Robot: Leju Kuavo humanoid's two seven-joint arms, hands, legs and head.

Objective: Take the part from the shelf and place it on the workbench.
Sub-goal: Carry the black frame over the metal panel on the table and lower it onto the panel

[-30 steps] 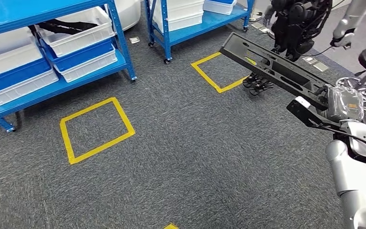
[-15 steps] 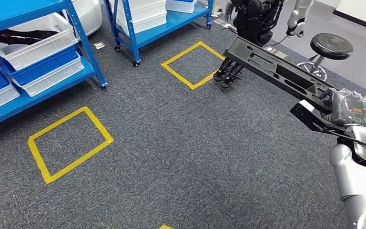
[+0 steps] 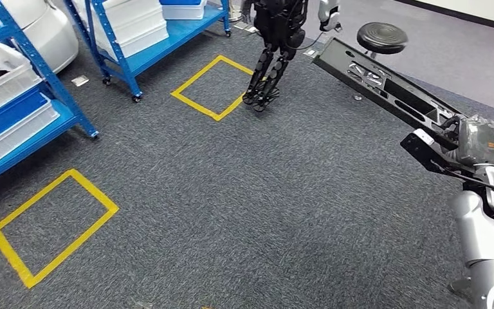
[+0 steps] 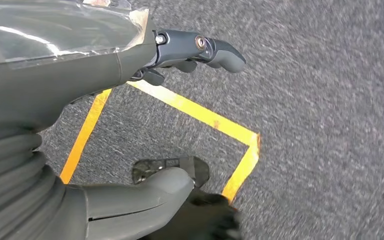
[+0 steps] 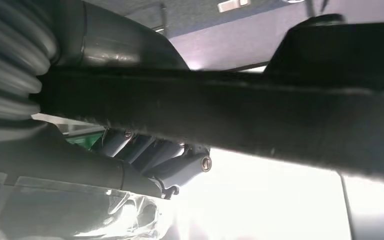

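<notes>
One long black part [image 3: 386,87] in the right hand [image 3: 473,145], fingers closed around its near end; it sticks out forward and to the left, held up over the grey carpet [image 3: 264,212]. Right wrist view: the part [image 5: 260,115] crosses the frame as a dark bar, fingers [image 5: 170,160] curled under it. Left hand [image 4: 130,125] hangs over the carpet, holding nothing, thumb and fingers [image 4: 215,47] apart, above a yellow tape square [image 4: 205,117]. Two more tape squares [image 3: 48,225] on the floor in the head view. Blue shelves [image 3: 45,84] with white bins at left. Another robot [image 3: 273,45] and a black stool [image 3: 381,37] stand ahead.
</notes>
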